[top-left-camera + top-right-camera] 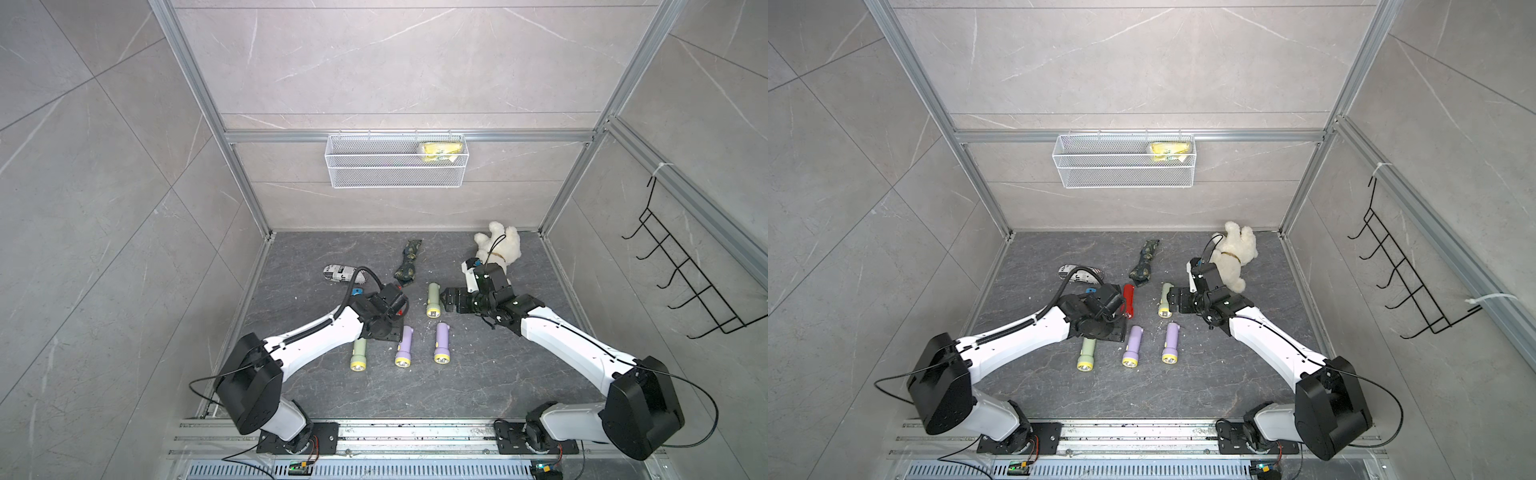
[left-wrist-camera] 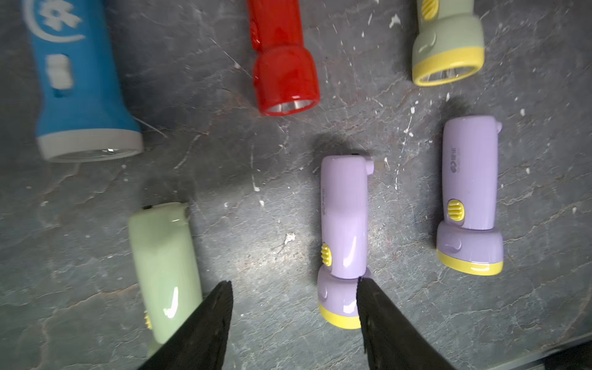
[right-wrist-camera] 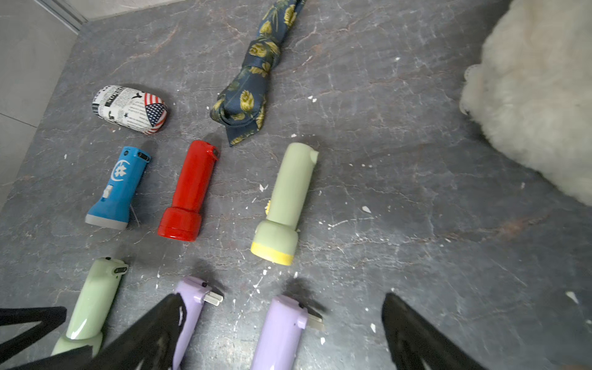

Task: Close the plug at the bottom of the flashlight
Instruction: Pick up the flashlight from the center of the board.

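Left gripper (image 2: 293, 286): the fingers are spread partway, with bare dark grey stone-patterned bench (image 2: 272, 208) and part of the middle lilac flashlight's head seen between them, and nothing is held. One fingertip (image 2: 224, 294) is seen over the pale green plastic flashlight (image 2: 163, 256), the other over the head of the middle lilac plastic flashlight (image 2: 344, 217); contact with either cannot be told.

Six flashlights are laid flat on the bench in two rows of three. All long axes run roughly from the near edge to the back wall, with lens ends toward the robot bases and tails toward the wall. The front row is formed by the pale green unit, the middle lilac unit and a second lilac flashlight (image 2: 469, 192). The back row is formed by a blue flashlight (image 2: 80, 80), a red flashlight (image 2: 282, 64) and a green flashlight with a yellow lens ring (image 1: 433, 300). On both lilac units the plug (image 3: 213, 299) is seen folded out sideways at the tail.

The left arm (image 1: 316, 336) is extended forward and inward, with the wrist bent down over the front row; in both top views its gripper is hidden beneath the wrist. The right arm (image 1: 573, 336) is likewise extended forward and inward. The right gripper (image 1: 445, 300) is spread wide, holds nothing, and is aimed toward the robot's left, just beside the back-row green flashlight.
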`<act>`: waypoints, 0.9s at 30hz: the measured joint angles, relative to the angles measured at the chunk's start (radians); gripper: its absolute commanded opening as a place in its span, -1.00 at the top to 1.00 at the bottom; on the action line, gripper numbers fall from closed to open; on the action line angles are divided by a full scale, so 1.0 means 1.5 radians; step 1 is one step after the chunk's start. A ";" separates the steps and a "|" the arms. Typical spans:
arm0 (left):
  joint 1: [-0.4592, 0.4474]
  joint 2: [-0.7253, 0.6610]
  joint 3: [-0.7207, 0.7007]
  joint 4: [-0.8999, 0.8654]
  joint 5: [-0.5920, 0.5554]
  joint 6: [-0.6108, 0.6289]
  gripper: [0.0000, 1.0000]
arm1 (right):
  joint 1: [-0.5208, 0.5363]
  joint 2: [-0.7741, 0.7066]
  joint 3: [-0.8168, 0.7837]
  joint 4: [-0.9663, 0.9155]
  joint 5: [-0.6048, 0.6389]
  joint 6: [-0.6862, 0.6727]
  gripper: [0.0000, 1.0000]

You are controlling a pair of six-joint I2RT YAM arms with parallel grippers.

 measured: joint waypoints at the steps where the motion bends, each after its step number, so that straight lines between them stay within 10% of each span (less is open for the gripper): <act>1: -0.008 0.022 0.003 0.003 0.002 -0.006 -0.32 | -0.007 -0.007 -0.008 0.002 -0.001 0.002 -1.00; 27: -0.056 0.253 0.135 -0.029 0.045 -0.024 -0.03 | -0.096 -0.038 -0.075 0.061 -0.107 0.025 -1.00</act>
